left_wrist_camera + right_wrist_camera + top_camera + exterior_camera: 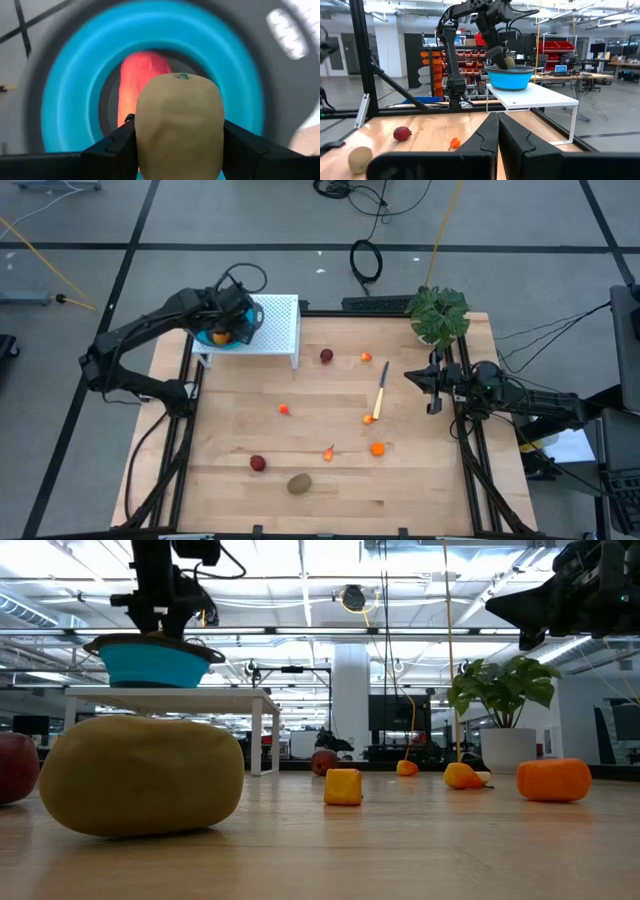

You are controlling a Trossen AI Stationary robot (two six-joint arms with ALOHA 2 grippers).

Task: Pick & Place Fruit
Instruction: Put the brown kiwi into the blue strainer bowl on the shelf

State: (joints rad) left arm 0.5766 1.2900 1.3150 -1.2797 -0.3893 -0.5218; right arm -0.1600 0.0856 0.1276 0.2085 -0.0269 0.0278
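Tan pear-shaped fruit (179, 127) sits clamped in left pincer (177, 150) over blue bowl (75, 100); right pincer (497, 145) closed, empty.

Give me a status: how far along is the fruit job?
Done: one red-orange piece lies in the blue bowl on the white stand. In hand: the left gripper holds a tan fruit over that bowl. Left: two dark red balls, a brown-green oval and small orange bits on the table. The right gripper waits shut.
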